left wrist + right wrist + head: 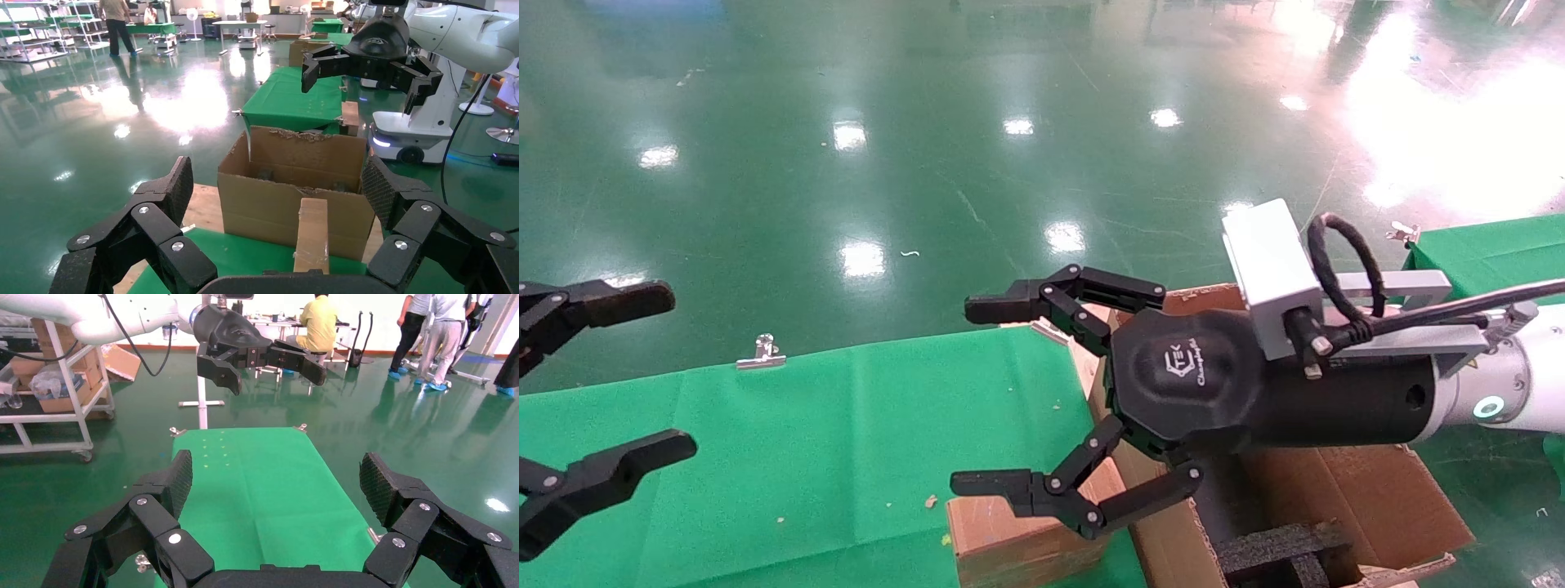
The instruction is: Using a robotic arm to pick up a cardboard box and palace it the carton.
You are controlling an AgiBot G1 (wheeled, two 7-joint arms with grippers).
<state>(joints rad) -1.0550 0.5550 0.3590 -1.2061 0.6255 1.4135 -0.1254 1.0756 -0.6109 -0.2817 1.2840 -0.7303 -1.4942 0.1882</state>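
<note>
The small brown cardboard box point(1009, 535) stands on the green table point(846, 441), against the left wall of the large carton point(1369, 498). Black foam blocks point(1283, 555) lie inside the carton. The robotic arm on the right point(1500, 384) reaches left over the carton. Its right gripper point(977, 396) is open and empty, high above the small box. My left gripper point(662, 376) is open and empty at the table's left end. In the left wrist view, the left gripper point(278, 187) faces the taped box point(312, 236) standing on edge before the carton point(263, 190).
A metal clip point(762, 353) holds the cloth at the table's far edge. A second green table point(1491, 253) stands at the right. The floor is glossy green. In the right wrist view, the right gripper point(278, 481) looks along bare green cloth point(263, 478), with people beyond.
</note>
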